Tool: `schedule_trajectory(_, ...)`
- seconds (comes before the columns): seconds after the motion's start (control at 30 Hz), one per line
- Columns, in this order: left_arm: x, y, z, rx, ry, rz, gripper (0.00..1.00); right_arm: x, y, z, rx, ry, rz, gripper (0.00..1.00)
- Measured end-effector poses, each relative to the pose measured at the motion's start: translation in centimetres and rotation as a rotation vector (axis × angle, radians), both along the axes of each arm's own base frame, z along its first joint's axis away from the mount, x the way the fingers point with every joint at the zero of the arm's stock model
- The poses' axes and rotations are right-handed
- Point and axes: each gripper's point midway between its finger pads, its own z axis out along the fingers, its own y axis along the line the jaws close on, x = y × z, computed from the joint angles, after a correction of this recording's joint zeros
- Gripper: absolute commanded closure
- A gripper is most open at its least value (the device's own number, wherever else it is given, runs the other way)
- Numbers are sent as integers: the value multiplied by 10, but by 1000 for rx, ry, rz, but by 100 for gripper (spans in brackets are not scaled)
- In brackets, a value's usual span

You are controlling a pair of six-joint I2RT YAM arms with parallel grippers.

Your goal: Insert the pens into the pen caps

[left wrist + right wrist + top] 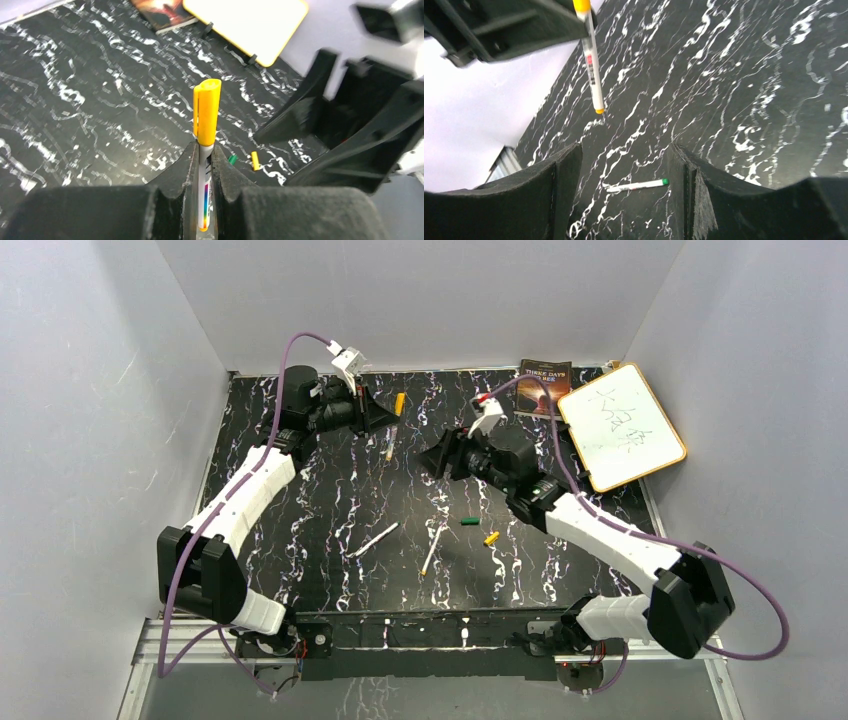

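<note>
My left gripper (388, 420) (202, 161) is shut on a pale pen (204, 192) held above the table at the back. A yellow-orange pen cap (207, 112) (399, 402) sits on that pen's end. In the right wrist view the same pen (593, 75) hangs down from the left gripper's fingers (514, 25). My right gripper (428, 455) (624, 172) stands open and empty just right of it. Two more pens (377, 539) (432, 552) lie on the table; the first one, a green-ended pen (636, 186), shows below the right gripper. A green cap (468, 521) (232, 159) and a yellow cap (491, 537) (255, 160) lie loose.
A yellow-framed whiteboard (622, 425) leans at the back right, with a dark book (543, 385) beside it. The black marbled table (300, 490) is walled by grey panels on the left, back and right.
</note>
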Motion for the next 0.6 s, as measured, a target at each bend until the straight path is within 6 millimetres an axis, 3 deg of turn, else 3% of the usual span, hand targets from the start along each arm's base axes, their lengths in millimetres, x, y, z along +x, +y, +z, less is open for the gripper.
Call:
schedule_trajectory(0.13, 8, 14, -28, 95, 59, 73, 100, 6, -28, 11, 0, -38, -74, 39)
schedule_trajectory(0.3, 24, 28, -82, 238, 195, 140, 100, 17, -54, 0, -36, -17, -140, 39)
schedule_trajectory(0.43, 4, 30, -116, 250, 260, 105, 100, 17, -57, -7, -44, -7, -137, 40)
schedule_trajectory(0.5, -17, 29, -118, 219, 244, 60, 100, 15, -55, -8, -34, -12, -120, 45)
schedule_trajectory(0.6, -34, 23, -97, 161, 146, -1, 100, 16, -53, -1, -15, -35, -110, 48)
